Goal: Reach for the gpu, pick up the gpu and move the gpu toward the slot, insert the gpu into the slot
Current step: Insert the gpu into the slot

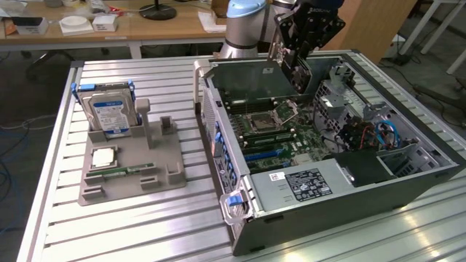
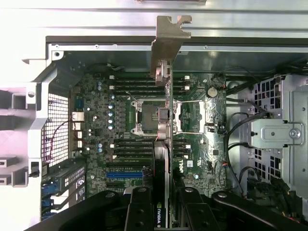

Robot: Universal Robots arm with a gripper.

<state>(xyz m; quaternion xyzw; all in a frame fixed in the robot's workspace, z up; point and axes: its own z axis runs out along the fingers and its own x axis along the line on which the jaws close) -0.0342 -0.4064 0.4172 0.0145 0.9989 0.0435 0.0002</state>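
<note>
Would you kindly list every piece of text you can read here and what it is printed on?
"NVIDIA Q", cut off there, on the gpu held by the gripper.
Too blurred: the blue label on the hard drive.
Too small: the black label in the computer case.

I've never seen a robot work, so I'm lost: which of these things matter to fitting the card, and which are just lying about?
In the job: gpu, clamped in the jaws over the motherboard; slot.
Lying about: hard drive; memory stick; chip; grey tray.
</note>
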